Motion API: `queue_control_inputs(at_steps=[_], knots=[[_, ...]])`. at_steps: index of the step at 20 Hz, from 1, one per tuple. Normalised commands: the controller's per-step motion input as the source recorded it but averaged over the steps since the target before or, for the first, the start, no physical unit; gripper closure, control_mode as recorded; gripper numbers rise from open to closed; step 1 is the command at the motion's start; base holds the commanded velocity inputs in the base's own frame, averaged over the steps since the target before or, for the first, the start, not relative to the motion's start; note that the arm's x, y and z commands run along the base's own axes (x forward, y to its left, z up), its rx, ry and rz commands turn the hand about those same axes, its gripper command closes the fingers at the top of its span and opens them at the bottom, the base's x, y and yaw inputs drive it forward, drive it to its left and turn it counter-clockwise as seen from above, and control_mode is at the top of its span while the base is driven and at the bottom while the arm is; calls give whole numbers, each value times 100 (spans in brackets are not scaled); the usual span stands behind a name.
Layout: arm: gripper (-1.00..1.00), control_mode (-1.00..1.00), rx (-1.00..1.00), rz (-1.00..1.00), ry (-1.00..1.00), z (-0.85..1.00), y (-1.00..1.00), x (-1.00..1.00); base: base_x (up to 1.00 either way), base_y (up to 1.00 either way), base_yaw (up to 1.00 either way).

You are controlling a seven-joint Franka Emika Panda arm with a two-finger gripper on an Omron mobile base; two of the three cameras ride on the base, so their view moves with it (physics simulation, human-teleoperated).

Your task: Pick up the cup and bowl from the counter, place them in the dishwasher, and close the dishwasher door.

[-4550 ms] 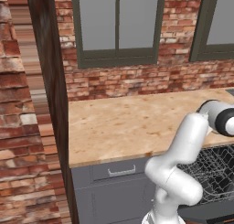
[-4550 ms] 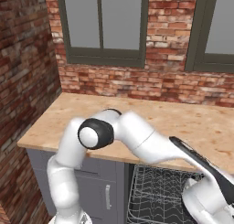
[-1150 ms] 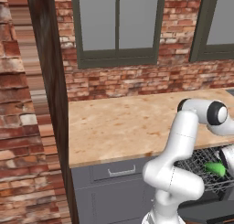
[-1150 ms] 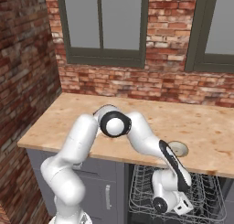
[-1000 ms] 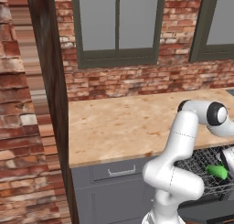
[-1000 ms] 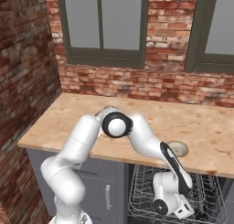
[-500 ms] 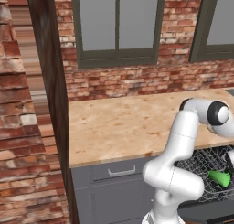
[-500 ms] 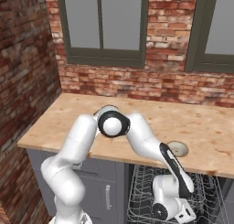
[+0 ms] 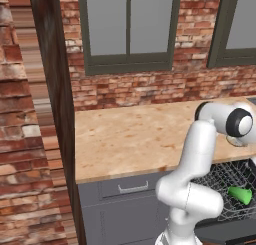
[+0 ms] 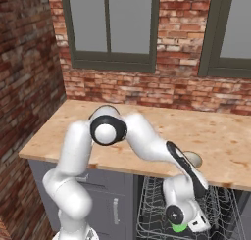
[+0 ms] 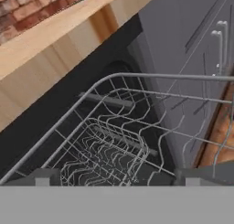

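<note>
The green cup (image 9: 240,195) lies on its side in the dishwasher's wire rack (image 9: 220,179), free of any grip. In the right base view my gripper (image 10: 196,225) hangs low over the rack (image 10: 152,204) with a sliver of the cup (image 10: 179,228) showing just under it. The hand view looks along the rack (image 11: 119,141); my gripper (image 11: 118,176) is open, its fingertips (image 11: 43,176) wide apart with nothing between them. The pale bowl (image 10: 192,159) sits on the counter (image 10: 215,136) near its front edge, partly behind my forearm. I cannot make out the dishwasher door.
A grey drawer with a silver handle (image 9: 132,187) sits left of the dishwasher, above a cabinet door (image 10: 115,210). A dark wooden post (image 9: 55,114) and brick wall bound the left. Brick wall and windows back the counter (image 9: 130,139).
The green cup is still in the same place in the rack. My hand stays low over the rack, with the jaws slightly wider.
</note>
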Motion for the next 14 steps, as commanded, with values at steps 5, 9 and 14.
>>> queue_control_inputs(at_steps=[5, 9, 14], knots=[[-100, -100, 32, 1, 24, 50, -1, 0, 0, 0, 0], [-100, -100, 26, 0, 13, 58, -13, 0, 0, 0, 0], [-100, -100, 20, 0, 3, 51, -23, 0, 0, 0, 0]])
